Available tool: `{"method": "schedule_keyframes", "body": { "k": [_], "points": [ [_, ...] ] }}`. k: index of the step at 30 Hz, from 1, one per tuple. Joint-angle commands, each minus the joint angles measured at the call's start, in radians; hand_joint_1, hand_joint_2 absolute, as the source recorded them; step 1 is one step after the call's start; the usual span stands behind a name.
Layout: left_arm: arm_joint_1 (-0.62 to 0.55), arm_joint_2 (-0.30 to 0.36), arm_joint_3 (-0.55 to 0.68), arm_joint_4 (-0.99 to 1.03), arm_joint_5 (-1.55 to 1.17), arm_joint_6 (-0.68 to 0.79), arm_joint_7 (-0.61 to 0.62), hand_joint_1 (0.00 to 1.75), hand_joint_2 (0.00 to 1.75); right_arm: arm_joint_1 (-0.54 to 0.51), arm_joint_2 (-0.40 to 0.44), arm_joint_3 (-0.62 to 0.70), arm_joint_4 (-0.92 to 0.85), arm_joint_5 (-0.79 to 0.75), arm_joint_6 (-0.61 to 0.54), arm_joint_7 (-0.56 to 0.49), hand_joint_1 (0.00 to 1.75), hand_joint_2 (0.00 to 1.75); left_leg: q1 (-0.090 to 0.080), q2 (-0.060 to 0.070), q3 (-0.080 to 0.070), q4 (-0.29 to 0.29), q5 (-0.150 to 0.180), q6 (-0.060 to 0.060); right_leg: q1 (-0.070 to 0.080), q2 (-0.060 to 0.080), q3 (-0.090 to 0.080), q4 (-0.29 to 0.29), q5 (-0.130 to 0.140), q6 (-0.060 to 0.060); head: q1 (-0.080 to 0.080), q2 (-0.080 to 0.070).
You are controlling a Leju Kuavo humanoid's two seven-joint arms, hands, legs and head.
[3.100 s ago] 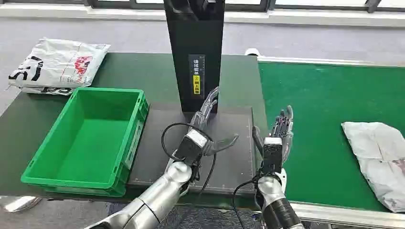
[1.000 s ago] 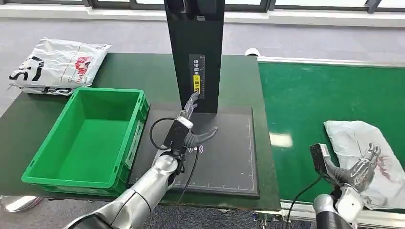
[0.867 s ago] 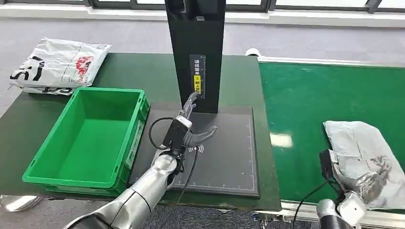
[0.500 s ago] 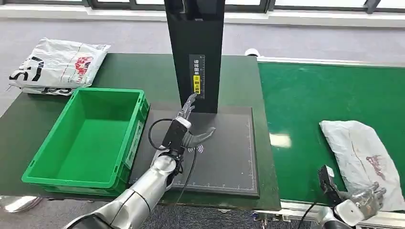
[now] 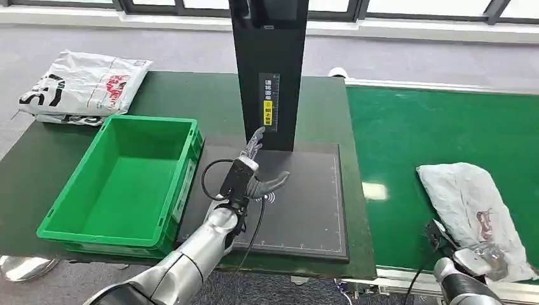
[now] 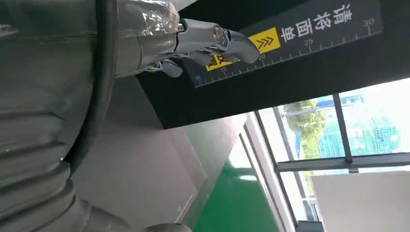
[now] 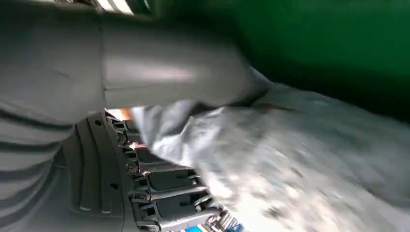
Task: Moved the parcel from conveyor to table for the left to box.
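Grey parcel [image 5: 471,210] lies on the green conveyor [image 5: 413,140], long axis running away from the robot; right hand [image 5: 478,259] sits at its near end, fingers against the bag, grip can't be confirmed. Left hand [image 5: 257,173], fingers spread and empty, hovers over the black mat [image 5: 305,210], well away. Yellow label [image 5: 269,112] on the black post [image 5: 270,70], print too small to read.

Head camera high, wrist cameras in tight
Head view looks down over bench [image 5: 82,184] and conveyor [image 5: 438,133]; the left wrist view shares its black scanner post [image 5: 272,70].
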Motion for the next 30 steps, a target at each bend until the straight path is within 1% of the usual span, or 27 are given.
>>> {"method": "schedule_keyframes", "body": {
  "k": [1,6,7,9,12,13,15,16,19,20,22,24,26,30],
  "points": [
    [-0.047,0.001,0.054,0.070,0.000,-0.003,0.004,0.00,1.75,0.000,-0.013,0.015,0.100,-0.007,0.019,-0.004,1.75,1.75,0.001,0.000,-0.001,-0.001,0.001,0.000,0.001,0.000,-0.001,-0.002,0.001,-0.001,0.000,0.000],
    [-0.047,0.001,0.054,0.070,0.000,-0.003,0.004,0.00,1.75,0.000,-0.013,0.015,0.100,-0.007,0.019,-0.004,1.75,1.75,0.001,-0.001,-0.001,-0.001,0.001,0.000,0.001,0.000,-0.001,-0.001,0.001,-0.001,0.000,0.000],
    [-0.047,0.007,0.068,0.071,0.005,0.009,0.001,0.00,1.75,-0.021,-0.001,0.010,0.092,-0.009,-0.033,-0.037,1.75,1.75,0.001,0.000,-0.001,-0.002,0.001,0.000,0.001,0.000,-0.001,-0.002,0.001,-0.001,0.000,0.000],
    [-0.047,0.013,0.070,0.071,0.005,0.004,-0.001,0.00,1.75,-0.042,0.004,0.012,0.092,-0.005,-0.021,-0.031,1.75,1.75,0.000,0.002,-0.001,-0.002,0.001,0.000,0.001,0.002,-0.003,-0.001,0.002,-0.001,0.000,0.000],
    [-0.046,0.013,0.071,0.071,0.005,0.003,-0.002,0.00,1.75,-0.043,0.004,0.012,0.093,-0.004,-0.019,-0.029,1.75,1.75,0.000,0.003,-0.002,-0.001,0.001,0.000,0.001,0.003,-0.003,-0.001,0.002,-0.001,0.000,0.000],
    [-0.042,0.017,0.082,0.065,0.006,0.025,-0.003,0.00,1.75,-0.056,0.026,-0.027,0.073,-0.052,-0.194,-0.148,1.75,1.75,0.000,0.003,-0.003,-0.001,0.001,0.000,0.001,0.003,-0.004,-0.001,0.002,0.000,0.000,0.000],
    [-0.040,0.024,0.085,0.061,0.006,0.018,-0.004,0.00,1.75,-0.078,0.036,-0.022,0.074,-0.044,-0.180,-0.131,1.75,1.75,0.000,0.004,-0.002,0.000,0.000,0.000,0.001,0.004,-0.004,0.000,0.001,0.000,0.000,0.000],
    [-0.039,0.024,0.086,0.060,0.005,0.018,-0.004,0.00,1.75,-0.081,0.038,-0.022,0.073,-0.042,-0.178,-0.128,1.75,1.75,0.000,0.006,-0.003,-0.002,0.001,0.000,0.000,0.007,-0.005,-0.001,0.003,-0.001,0.000,0.000],
    [-0.039,0.023,0.086,0.059,0.005,0.018,-0.003,0.00,1.75,-0.078,0.037,-0.022,0.073,-0.041,-0.179,-0.126,1.75,1.75,0.000,0.005,-0.004,0.000,0.000,0.000,0.000,0.005,-0.005,0.001,0.002,-0.001,0.000,0.000],
    [-0.039,0.023,0.086,0.059,0.005,0.018,-0.003,0.00,1.75,-0.078,0.037,-0.022,0.073,-0.041,-0.179,-0.126,1.75,1.75,-0.001,0.006,-0.005,-0.002,0.001,0.000,-0.001,0.006,-0.007,0.000,0.003,-0.001,0.000,0.000],
    [-0.039,0.022,0.086,0.058,0.004,0.019,-0.003,0.00,1.75,-0.075,0.036,-0.023,0.073,-0.042,-0.181,-0.129,1.75,1.75,-0.001,0.003,-0.004,-0.001,0.001,0.000,-0.001,0.003,-0.006,0.001,0.002,-0.001,0.000,0.000],
    [-0.039,0.022,0.086,0.058,0.004,0.019,-0.003,0.00,1.75,-0.075,0.036,-0.023,0.073,-0.042,-0.181,-0.129,1.75,1.75,-0.001,0.002,-0.005,0.000,0.001,0.000,-0.001,0.003,-0.006,0.001,0.002,-0.001,0.000,0.000],
    [-0.039,0.022,0.086,0.058,0.004,0.019,-0.003,0.00,1.75,-0.075,0.036,-0.023,0.073,-0.042,-0.181,-0.129,1.75,1.75,-0.001,0.004,-0.005,-0.001,0.001,0.000,-0.001,0.005,-0.007,0.000,0.003,-0.001,0.000,0.000],
    [-0.039,0.022,0.086,0.058,0.004,0.019,-0.003,0.00,1.75,-0.075,0.036,-0.023,0.073,-0.042,-0.181,-0.129,1.75,1.75,-0.001,0.003,-0.007,-0.001,0.001,0.001,-0.001,0.003,-0.008,0.001,0.002,-0.001,0.000,0.000]
  ]
}}
